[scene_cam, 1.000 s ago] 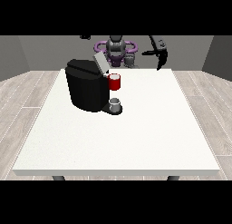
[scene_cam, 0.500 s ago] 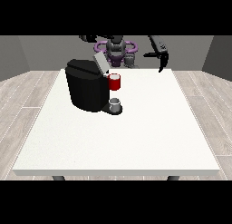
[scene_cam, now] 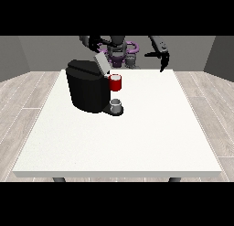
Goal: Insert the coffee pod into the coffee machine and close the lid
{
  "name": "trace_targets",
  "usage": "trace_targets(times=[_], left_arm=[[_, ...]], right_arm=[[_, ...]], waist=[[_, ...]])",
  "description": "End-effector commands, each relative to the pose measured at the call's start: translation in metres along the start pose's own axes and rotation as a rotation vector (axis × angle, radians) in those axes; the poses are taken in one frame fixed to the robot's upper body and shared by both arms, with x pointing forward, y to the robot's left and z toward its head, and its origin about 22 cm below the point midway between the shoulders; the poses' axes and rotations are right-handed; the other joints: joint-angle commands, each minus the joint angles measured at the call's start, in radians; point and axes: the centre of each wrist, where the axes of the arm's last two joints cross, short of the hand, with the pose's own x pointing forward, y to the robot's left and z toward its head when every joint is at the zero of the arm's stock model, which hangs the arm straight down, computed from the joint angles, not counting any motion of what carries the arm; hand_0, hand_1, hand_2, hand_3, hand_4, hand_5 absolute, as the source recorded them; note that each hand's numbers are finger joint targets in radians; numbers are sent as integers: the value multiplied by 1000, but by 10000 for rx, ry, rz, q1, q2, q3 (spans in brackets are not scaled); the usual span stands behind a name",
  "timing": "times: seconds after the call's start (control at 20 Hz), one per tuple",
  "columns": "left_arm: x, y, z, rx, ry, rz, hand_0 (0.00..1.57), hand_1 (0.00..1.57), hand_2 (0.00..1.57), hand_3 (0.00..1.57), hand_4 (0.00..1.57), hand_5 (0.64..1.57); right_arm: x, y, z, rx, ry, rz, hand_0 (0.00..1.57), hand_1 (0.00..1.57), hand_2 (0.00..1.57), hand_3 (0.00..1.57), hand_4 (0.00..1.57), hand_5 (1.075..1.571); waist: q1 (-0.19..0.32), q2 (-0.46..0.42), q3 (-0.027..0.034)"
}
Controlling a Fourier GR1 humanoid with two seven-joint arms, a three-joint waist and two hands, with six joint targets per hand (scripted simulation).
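Observation:
The black coffee machine (scene_cam: 87,90) stands on the white table (scene_cam: 137,138) left of the middle, with its grey lid (scene_cam: 100,63) tilted up and open. A red thing at the machine (scene_cam: 115,83) sits at its front. Below that, a grey thing (scene_cam: 117,104) rests on the machine's base; I cannot tell whether it is the pod. The hand at the view's left (scene_cam: 93,43) is raised above and behind the machine, apart from the lid. Over the table's far edge, the hand at the view's right (scene_cam: 161,58) hangs with its fingers pointing down and holds nothing.
The robot's torso (scene_cam: 119,51) is behind the table's far edge. White tabletop stretches to the right of the machine and towards the camera. Wooden floor surrounds the table.
Only one arm has clearly moved. The hand at the view's left came down and forward towards the machine's lid, and the hand at the view's right barely moved.

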Motion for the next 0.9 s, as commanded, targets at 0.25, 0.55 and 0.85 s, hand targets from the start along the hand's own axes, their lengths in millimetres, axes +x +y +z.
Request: trace_targets(times=[0.25, 0.55, 0.85], left_arm=[[15, 5, 3, 221, -550, -444, 0, 0, 0, 0, 357, 1571], [25, 33, -1, 462, -1196, -363, 0, 0, 0, 0, 308, 1571], [28, -3, -9, -77, -1185, -556, 0, 0, 0, 0, 367, 1571]], right_arm=[[-10, -41, -34, -647, -7, 482, 0, 0, 0, 0, 389, 1571], [-6, -23, -50, -820, -302, 119, 0, 0, 0, 0, 443, 1571], [-22, -41, -59, -1219, -317, 262, 0, 0, 0, 0, 438, 1571]], waist=[[59, 778, 0], [-45, 1368, -3], [588, 1543, 2]])
